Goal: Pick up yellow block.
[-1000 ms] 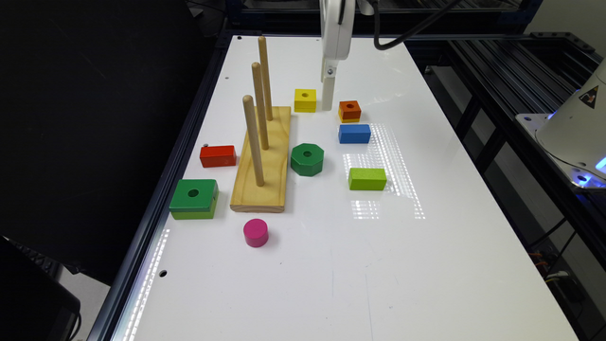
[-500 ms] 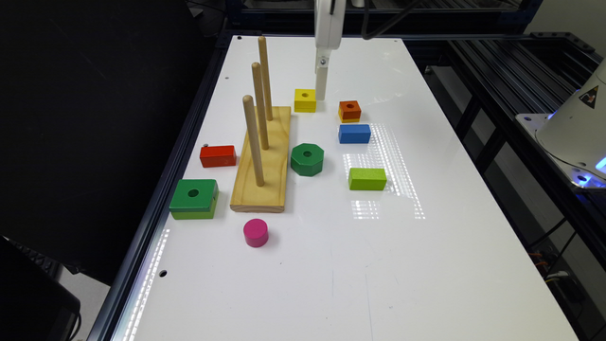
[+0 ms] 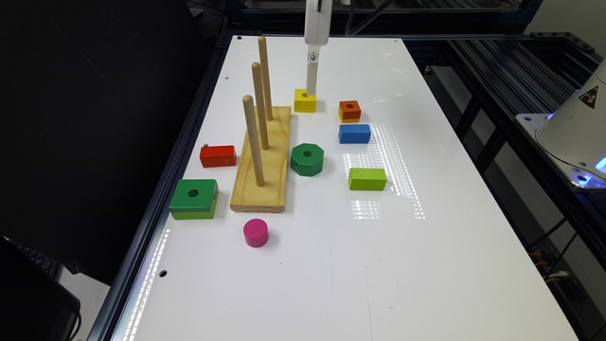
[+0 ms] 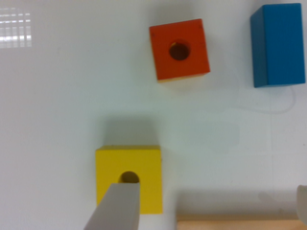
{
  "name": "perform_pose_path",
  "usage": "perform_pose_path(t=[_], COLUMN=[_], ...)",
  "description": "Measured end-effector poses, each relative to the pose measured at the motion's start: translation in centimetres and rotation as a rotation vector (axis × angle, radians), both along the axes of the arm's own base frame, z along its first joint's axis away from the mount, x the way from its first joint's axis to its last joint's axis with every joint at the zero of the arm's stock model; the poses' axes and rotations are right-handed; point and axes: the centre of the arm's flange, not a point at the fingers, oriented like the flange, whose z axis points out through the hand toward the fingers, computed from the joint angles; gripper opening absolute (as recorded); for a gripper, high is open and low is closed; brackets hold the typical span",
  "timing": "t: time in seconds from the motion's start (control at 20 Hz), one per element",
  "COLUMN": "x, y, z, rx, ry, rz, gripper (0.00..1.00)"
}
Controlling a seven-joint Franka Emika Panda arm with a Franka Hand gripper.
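Exterior view first: we see the white gripper hanging straight down over the far end of the table, its tip right at the top of the yellow block. That block sits on the table just past the far end of the peg board, with the orange cube to the exterior view's right of it and the blue block just nearer than the cube. Closer to us lie the green octagon and the lime block.

Wrist view next: we look down on the yellow block, its round hole showing, and one finger overlaps its top beside that hole. The other finger sits far off at the picture's edge, so the fingers are spread wide, gripping nothing. The orange cube and blue block lie apart from the yellow one, and the peg board's edge is just beside it.
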Motion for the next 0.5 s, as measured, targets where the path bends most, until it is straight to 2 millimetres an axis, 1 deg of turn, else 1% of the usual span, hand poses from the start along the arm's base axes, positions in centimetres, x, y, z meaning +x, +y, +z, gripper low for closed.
perform_pose_path(t=[0.2,0.25,0.5], x=[0.0,0.0,0.4], y=[-3.6,-4.1,-4.3], z=[0.0,-0.1,-0.3], rx=[-0.007,-0.006,-0.005], ry=[-0.003,-0.003,0.001], rz=[0.001,0.002,0.002], gripper=[1.00,1.00,1.00])
